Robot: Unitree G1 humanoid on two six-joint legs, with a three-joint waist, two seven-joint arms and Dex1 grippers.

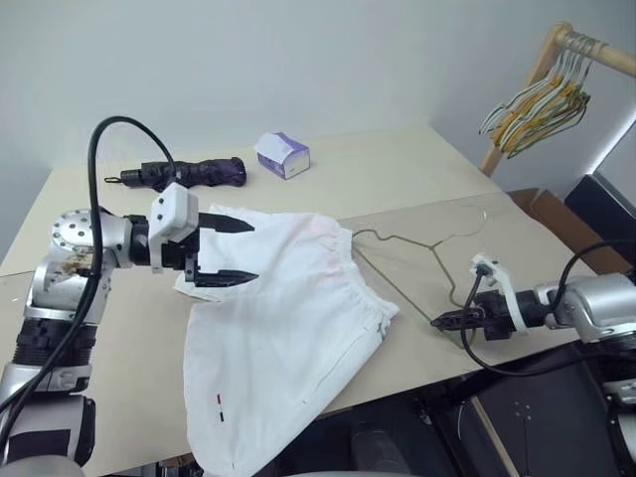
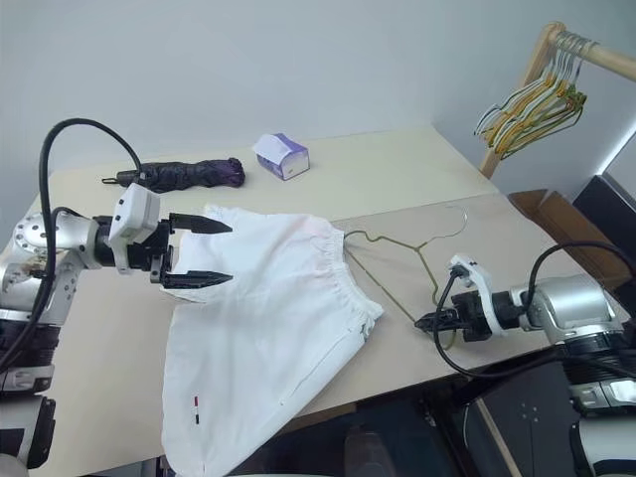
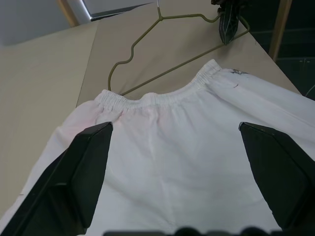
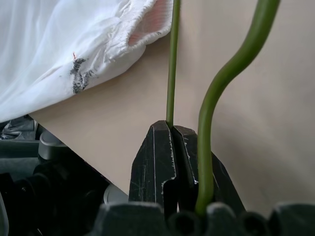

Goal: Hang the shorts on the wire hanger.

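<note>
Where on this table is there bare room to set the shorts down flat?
The back right corner of the table, beyond the tissue box and wire hanger, is bare. So is the strip left of the shorts. The middle is crowded: shorts overlap the hanger, which the right end effector pinches. The folded umbrella occupies the back left.

Bright, even indoor light, soft shadows, sharp focus, blurred near fingers [image 4: 170, 162] in the right wrist view.
</note>
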